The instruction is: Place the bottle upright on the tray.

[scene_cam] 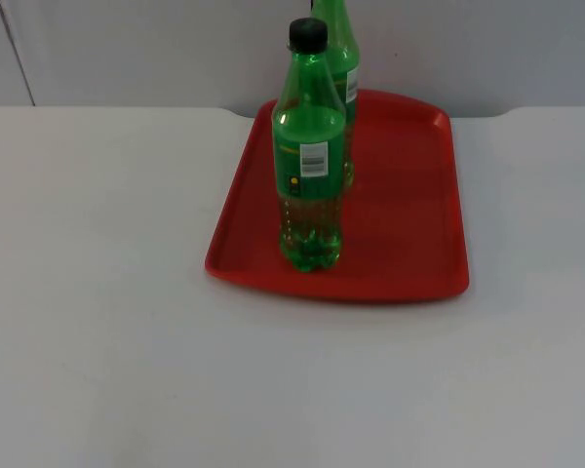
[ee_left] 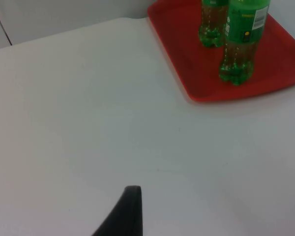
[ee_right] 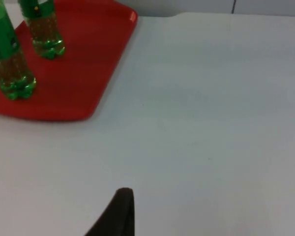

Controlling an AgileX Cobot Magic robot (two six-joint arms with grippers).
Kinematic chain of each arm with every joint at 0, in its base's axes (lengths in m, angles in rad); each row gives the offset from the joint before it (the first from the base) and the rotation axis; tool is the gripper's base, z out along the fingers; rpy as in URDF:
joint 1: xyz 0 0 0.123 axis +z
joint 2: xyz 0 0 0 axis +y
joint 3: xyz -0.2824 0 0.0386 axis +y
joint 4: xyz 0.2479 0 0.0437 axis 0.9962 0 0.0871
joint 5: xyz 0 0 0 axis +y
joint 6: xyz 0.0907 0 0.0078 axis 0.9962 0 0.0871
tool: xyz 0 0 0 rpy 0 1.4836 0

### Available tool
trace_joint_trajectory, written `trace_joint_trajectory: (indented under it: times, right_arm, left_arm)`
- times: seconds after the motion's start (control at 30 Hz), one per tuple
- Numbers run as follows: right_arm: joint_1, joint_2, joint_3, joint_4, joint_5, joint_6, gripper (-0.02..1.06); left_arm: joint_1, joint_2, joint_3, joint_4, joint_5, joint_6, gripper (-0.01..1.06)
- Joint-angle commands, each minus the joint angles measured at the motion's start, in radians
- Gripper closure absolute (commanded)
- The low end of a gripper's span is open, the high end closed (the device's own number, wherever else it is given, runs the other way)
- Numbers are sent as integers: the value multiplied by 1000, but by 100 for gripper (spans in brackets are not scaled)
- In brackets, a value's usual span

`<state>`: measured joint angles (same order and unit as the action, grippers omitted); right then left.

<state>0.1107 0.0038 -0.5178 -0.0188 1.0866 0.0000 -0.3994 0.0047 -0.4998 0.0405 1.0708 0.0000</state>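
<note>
Two green plastic bottles stand upright on the red tray [scene_cam: 400, 195]. The nearer bottle [scene_cam: 310, 166] has a black cap and a barcode label and stands near the tray's front left. The second bottle [scene_cam: 339, 58] stands right behind it at the tray's back. In the left wrist view both bottles [ee_left: 241, 39] [ee_left: 212, 24] rest on the tray [ee_left: 182, 49], and my left gripper [ee_left: 131, 201] waits over bare table well away from it. My right gripper [ee_right: 120, 206] waits likewise, far from the tray [ee_right: 83, 59] and its bottles [ee_right: 10, 64] [ee_right: 44, 29].
White table top [scene_cam: 97, 292] spreads around the tray on the left, right and front. The grey partition wall [scene_cam: 127, 49] closes the table just behind the tray's back edge.
</note>
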Motion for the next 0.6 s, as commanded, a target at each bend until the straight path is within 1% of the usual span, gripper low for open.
trace_joint_trajectory:
  times: [0.0,0.03,0.13,0.57]
  right_arm:
    - [-27,-4,2,4,-8,-7,-1]
    - [-52,-4,2,4,-8,-7,-1]
    - [-81,-4,2,4,-8,-7,-1]
    - [-89,-4,2,4,-11,0,-1]
  left_arm:
    - [2,-5,5,6,3,-8,0]
    - [2,-5,5,6,3,-8,0]
    - [2,-5,5,6,3,-8,0]
    - [2,-5,5,6,3,-8,0]
